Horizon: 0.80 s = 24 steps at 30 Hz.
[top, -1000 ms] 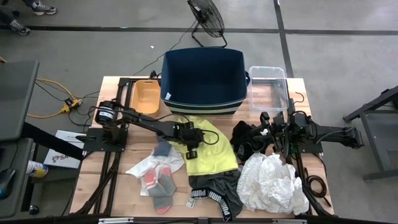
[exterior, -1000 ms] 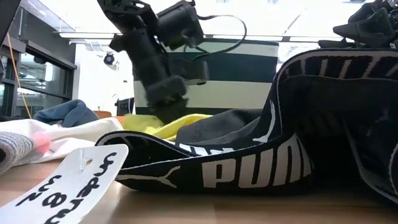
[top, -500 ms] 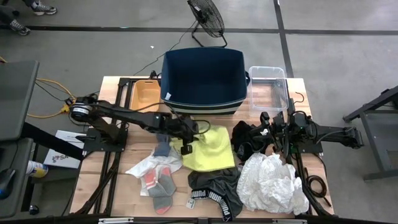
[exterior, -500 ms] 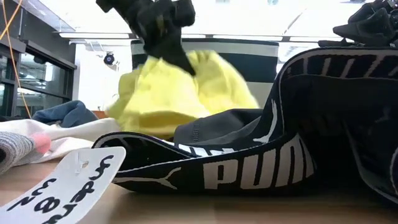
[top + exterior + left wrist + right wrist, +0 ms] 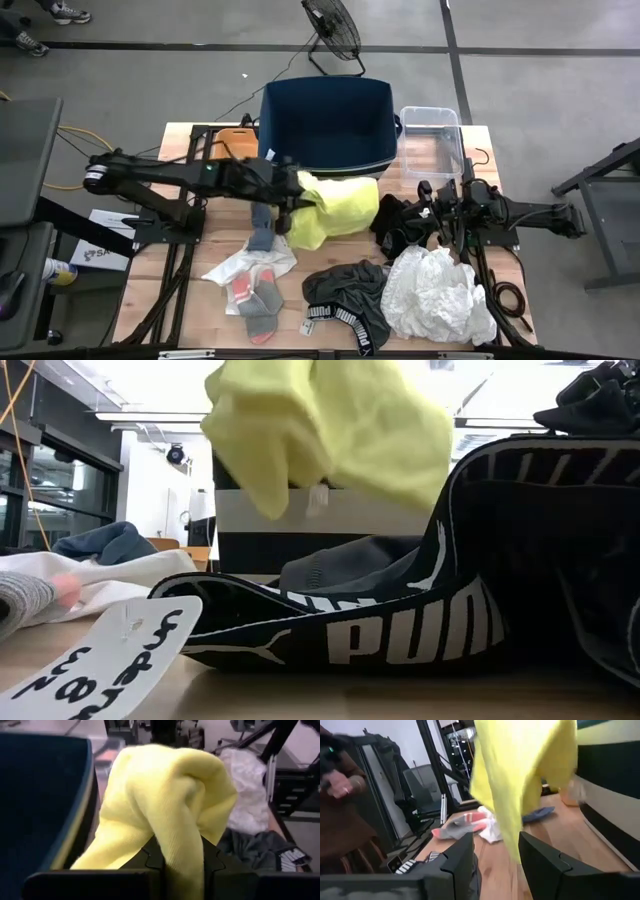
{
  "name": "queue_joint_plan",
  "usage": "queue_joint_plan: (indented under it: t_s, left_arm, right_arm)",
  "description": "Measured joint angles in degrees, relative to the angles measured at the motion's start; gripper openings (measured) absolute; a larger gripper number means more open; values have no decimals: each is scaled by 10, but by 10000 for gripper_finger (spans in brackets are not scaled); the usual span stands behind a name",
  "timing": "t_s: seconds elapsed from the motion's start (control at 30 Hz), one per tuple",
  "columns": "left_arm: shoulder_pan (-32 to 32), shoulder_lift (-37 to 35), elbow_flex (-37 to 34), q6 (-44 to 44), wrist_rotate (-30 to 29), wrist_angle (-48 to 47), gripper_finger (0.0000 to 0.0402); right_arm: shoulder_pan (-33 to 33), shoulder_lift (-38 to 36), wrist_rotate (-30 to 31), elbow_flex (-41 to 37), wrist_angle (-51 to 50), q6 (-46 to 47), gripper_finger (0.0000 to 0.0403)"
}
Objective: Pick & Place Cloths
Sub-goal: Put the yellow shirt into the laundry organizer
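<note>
Yellow shirt (image 5: 335, 208), frame centre, hanging bunched just before bin (image 5: 325, 120); soft, light, draping. Left jaws (image 5: 292, 196) clamped on a gathered fold; right jaws (image 5: 432, 213) parted, empty, centre right.

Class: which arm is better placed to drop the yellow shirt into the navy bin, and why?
Left. Its gripper holds the yellow shirt lifted beside the navy bin; the right gripper waits over the black cloths.
</note>
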Motion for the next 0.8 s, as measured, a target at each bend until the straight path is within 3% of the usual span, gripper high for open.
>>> queue_joint_plan:
  t_s: [0.4,0.8]
  left_arm:
    - [0,-2,160,99,-24,-82,44]
    - [23,-2,205,335,-46,-72,44]
  right_arm:
    - [0,0,0,0,-5,0,149]
    - [0,0,0,0,-5,0,149]
